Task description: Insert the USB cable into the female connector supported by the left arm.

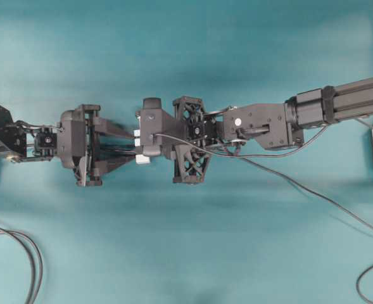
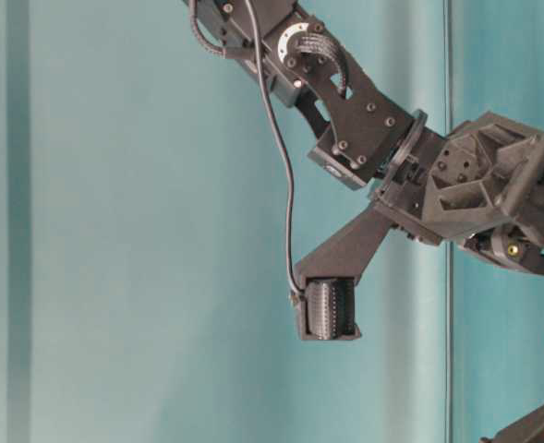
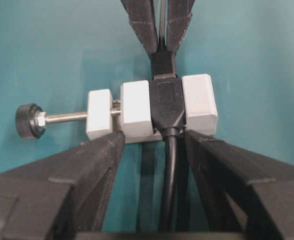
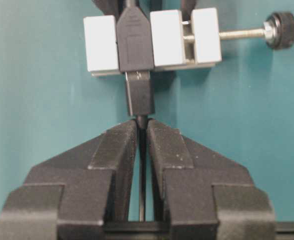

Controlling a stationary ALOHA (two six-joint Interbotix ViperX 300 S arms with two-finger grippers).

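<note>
The left tool [image 3: 151,137] stands with its fingers [image 3: 94,160] wide apart, their tips pressed against the near face of the white clamp block [image 3: 137,107], one on each side of the black socket body held in its middle. The block's screw with the black knob [image 3: 29,121] sticks out to the left of this tool in its own camera, and the block's thin black cable [image 3: 169,185] runs back between the fingers.

The right tool [image 4: 142,125] faces it from the opposite side, fingers nearly together and clamped on the USB cable [image 4: 142,170] just behind its dark plug [image 4: 139,97]. The plug sits straight ahead of that tool's tips, its front end entering the socket in the block [image 4: 169,37]. From above, both tools meet end to end over the teal desk [image 1: 186,253], the block [image 1: 142,158] between them.
</note>
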